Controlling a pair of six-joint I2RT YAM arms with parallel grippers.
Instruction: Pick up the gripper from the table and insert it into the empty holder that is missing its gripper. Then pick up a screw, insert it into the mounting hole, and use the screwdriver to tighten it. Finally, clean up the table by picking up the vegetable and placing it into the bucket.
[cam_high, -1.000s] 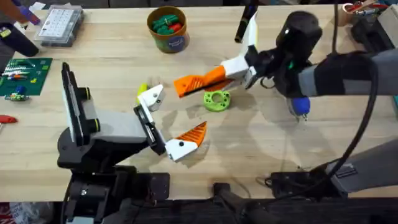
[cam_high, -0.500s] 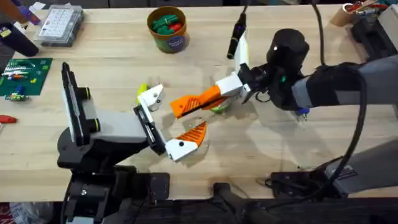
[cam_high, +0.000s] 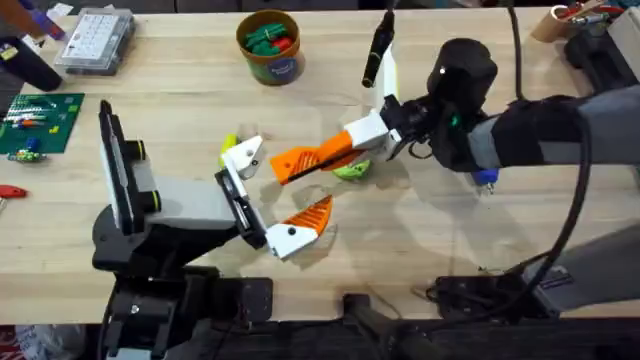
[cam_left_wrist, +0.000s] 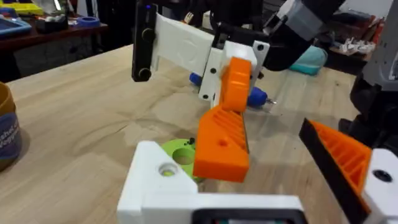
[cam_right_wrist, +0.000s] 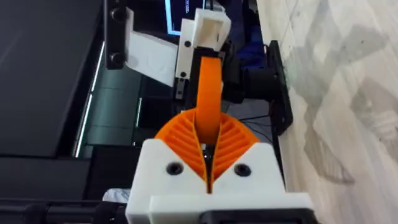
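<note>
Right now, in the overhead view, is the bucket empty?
No, the bucket near the table's far edge holds green and red items, seen from above inside its rim.

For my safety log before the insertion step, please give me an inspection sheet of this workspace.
Surface: wooden table.
Job's things: gripper held near green ring; bucket holds vegetables; screwdriver partly hidden by right arm.
Clutter: parts box, circuit board, far left.
Pincers: right pincer shut on gripper; left pincer open, one holder empty.
Cables: black cable beside right arm.
Surroundings: back bench with items, a screen.
</note>
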